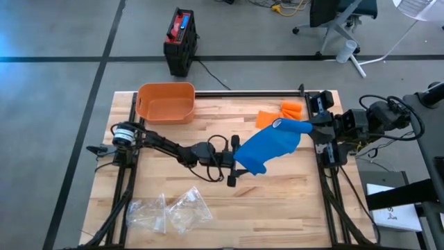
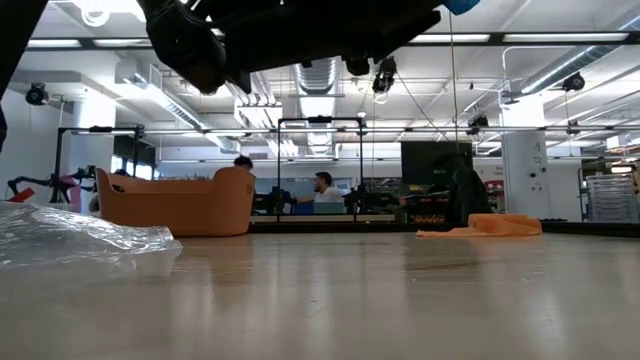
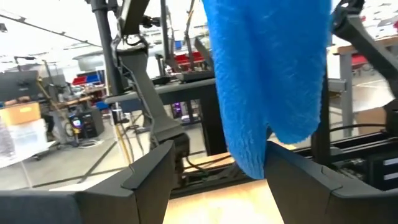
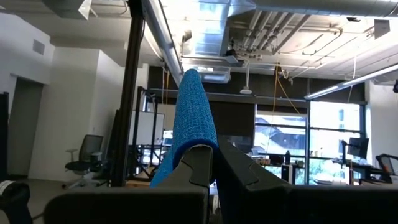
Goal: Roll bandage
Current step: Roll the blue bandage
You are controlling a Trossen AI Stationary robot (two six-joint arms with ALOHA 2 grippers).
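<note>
A wide blue bandage [image 1: 272, 147] hangs in the air over the table's middle right. My right gripper [image 4: 214, 163] is shut on its upper end, high at the right. My left gripper [image 3: 217, 180] is open and roughly level. Its two fingers stand on either side of the bandage's hanging lower end [image 3: 249, 155]. In the high view my left gripper [image 1: 233, 164] sits just left of that end. An orange bandage [image 1: 280, 114] lies crumpled on the table at the far right and also shows in the low view as an orange heap [image 2: 488, 226]. My right gripper pinches the blue bandage's upper end [image 4: 194, 140] between its two fingers, which slant upward. The bandage rises past the fingertips, folds over and hangs down toward my left gripper, clear of the table. My left gripper: the bandage's lower tip [image 3: 256, 169] hangs close to one finger [image 3: 292, 174]; I cannot tell whether they touch.
An orange basket [image 1: 166, 103] stands at the table's far left. Clear plastic bags [image 1: 170, 212] lie near the front left edge. Bare wood shows under the bandage and toward the near right. People sit in the room beyond the table.
</note>
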